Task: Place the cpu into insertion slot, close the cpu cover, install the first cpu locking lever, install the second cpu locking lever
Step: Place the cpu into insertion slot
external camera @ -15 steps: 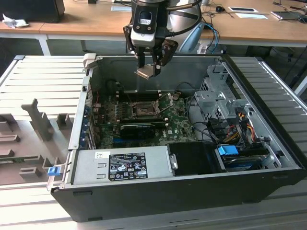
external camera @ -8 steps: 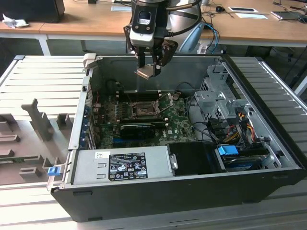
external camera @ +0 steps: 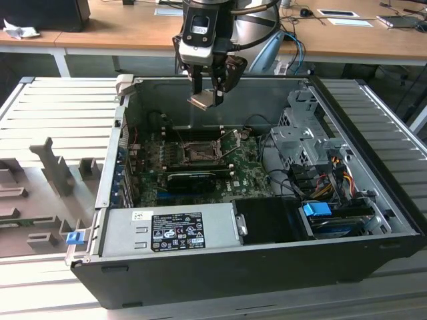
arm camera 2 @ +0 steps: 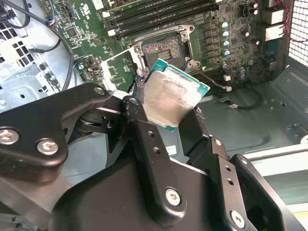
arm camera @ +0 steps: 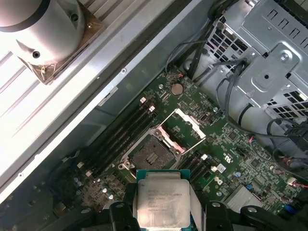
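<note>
My gripper (external camera: 208, 99) hangs above the open computer case, shut on the cpu (external camera: 201, 101), a flat square chip with a silver-grey top. In the second wrist view the cpu (arm camera 2: 171, 98) (arm camera: 161, 199) sits tilted between the two black fingers (arm camera 2: 144, 130). Below it on the green motherboard lies the insertion slot (external camera: 198, 152) (arm camera 2: 163, 50) (arm camera: 149, 154), a dark square socket with a metal rim and nothing in it. The cpu cover (arm camera: 185, 127) (arm camera 2: 118, 70) stands swung up and open beside the slot. A thin locking lever (external camera: 228, 141) sticks up next to the slot.
Black memory slots (arm camera: 122, 134) run alongside the socket. A labelled power supply (external camera: 173, 230) lies along the case front, and a drive cage (external camera: 300, 133) with cables fills the exterior view's right. A grey fixture (external camera: 53, 167) stands outside the case on the exterior view's left.
</note>
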Motion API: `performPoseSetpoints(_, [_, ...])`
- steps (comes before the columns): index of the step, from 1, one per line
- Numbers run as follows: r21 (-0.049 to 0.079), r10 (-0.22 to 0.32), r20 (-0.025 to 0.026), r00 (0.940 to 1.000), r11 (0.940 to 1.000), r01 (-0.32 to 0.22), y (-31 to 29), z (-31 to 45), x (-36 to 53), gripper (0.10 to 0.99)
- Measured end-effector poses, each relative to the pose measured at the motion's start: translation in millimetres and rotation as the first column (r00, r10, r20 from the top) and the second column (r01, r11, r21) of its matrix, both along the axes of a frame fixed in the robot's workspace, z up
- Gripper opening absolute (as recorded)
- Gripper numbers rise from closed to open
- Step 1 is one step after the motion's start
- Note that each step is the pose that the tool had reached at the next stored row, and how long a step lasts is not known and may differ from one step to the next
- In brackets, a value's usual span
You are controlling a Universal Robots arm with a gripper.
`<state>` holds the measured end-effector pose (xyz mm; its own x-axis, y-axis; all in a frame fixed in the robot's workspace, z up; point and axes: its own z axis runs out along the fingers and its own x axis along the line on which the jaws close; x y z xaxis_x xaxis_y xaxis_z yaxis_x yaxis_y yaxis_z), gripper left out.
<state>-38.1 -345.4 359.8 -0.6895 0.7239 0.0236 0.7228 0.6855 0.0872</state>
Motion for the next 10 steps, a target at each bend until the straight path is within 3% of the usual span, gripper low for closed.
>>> performPoseSetpoints(10, [0.0, -0.03, 0.0, 0.9996, 0.9996, 0.03, 0.0, -0.1, 0.0, 0.529])
